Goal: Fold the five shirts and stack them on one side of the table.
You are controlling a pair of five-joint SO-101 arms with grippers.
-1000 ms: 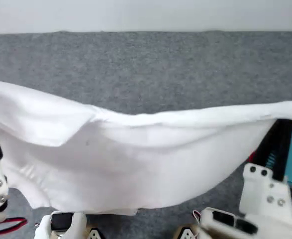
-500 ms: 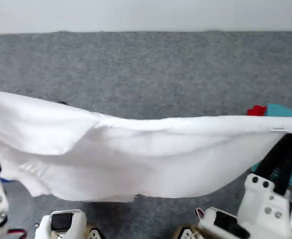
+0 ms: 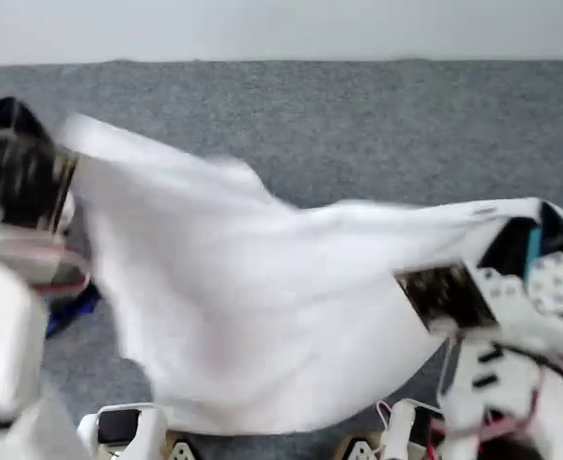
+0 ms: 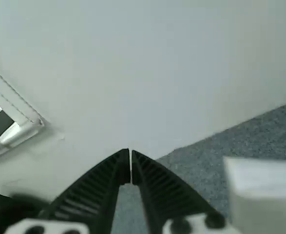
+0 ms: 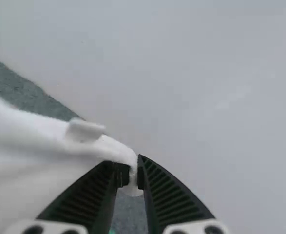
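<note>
Shirt (image 3: 262,307), big and white, hangs in the air over the grey table (image 3: 358,125). It stretches from one arm across to the other. The right gripper (image 5: 129,178) pinches one edge of it tight. The left gripper (image 4: 130,161) has its jaws pressed close together, but whether it holds any cloth is too hard to tell.
</note>
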